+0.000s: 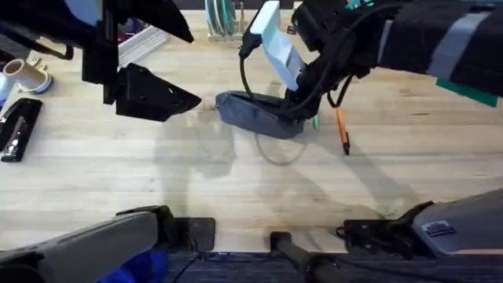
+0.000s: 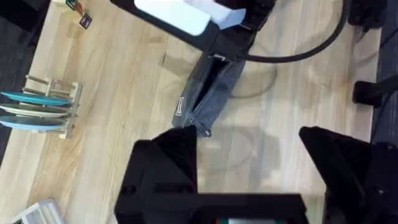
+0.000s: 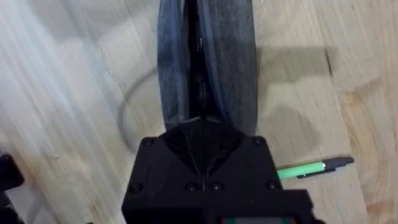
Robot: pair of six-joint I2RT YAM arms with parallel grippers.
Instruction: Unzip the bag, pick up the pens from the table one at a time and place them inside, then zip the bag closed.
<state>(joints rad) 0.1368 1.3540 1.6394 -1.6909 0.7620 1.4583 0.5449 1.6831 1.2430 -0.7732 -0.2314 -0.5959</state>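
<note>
Grey-blue fabric formed the long pencil pouch [image 1: 255,114], which lay on the pale wooden desk [image 1: 141,173] a little beyond its middle, running from left to right across the overhead view. In the right wrist view the pouch [image 3: 211,68] stretched straight away from the camera, a dark zipper line along its top looking parted into a narrow slit.

The right claw [image 1: 297,106] pressed down on the pouch's right end. Its black fingers [image 3: 202,140] met in a point over the zipper line, drawn together there; what they pinched was hidden beneath them. In the left wrist view this same claw [image 2: 221,53] sat at the pouch's far end, with a black cable looping away from it.

Just beyond that end, a green pen [image 3: 314,168] with a dark clip lay on the desk close beside the pouch. An orange pen [image 1: 343,130] lay a little further right, apart from the pouch.

The left claw [image 1: 192,101] hovered above the desk just left of the pouch, not touching it. Its two black fingers [image 2: 165,168] stood wide apart and held nothing.

Farther off, a wooden rack of blue plates [image 2: 43,109] stood at the back of the desk, and a black stapler [image 1: 17,130] lay at the left edge.
</note>
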